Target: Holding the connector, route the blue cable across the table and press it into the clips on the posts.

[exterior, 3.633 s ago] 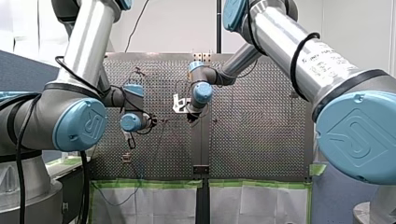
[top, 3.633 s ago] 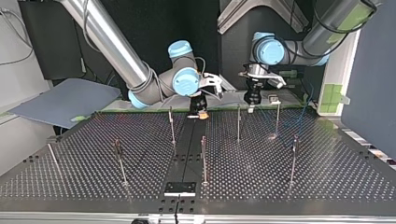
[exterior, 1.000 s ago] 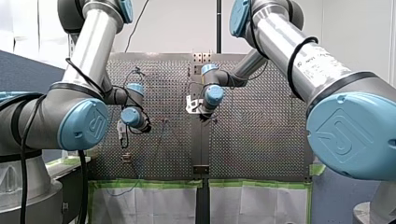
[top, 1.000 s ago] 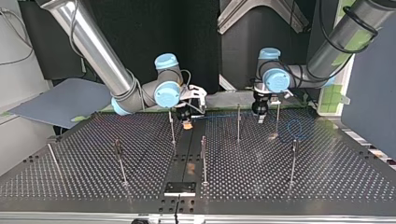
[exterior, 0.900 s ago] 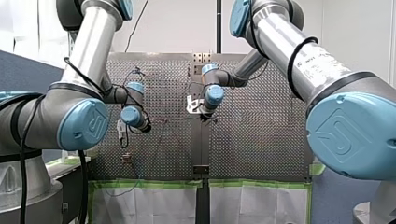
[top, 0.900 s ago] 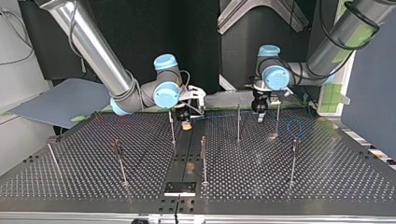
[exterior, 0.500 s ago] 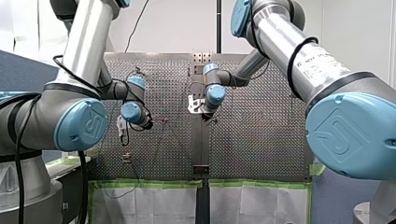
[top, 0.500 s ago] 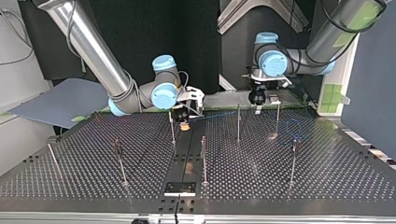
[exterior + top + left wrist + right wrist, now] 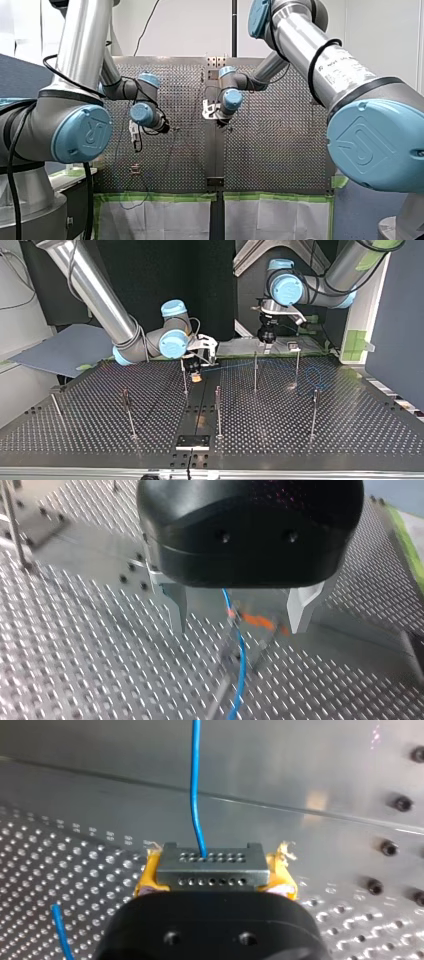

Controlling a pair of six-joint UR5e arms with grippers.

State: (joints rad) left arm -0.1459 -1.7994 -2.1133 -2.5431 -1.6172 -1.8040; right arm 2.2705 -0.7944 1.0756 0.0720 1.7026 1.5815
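My right gripper [image 9: 196, 375] clamps the connector [image 9: 210, 864], left of the middle post [image 9: 255, 371] in the top view. The blue cable [image 9: 196, 785] leads toward that post. My left gripper [image 9: 239, 626], fingers wide apart, has lifted behind it, seemingly clear of the cable.

An embossed logo resembling the letters UR stands on my left arm's blue joint cap [image 9: 82, 134] and my right arm's large blue cap [image 9: 380, 145]. Dark handwriting on my right arm's silver tube [image 9: 345, 62] is unreadable.
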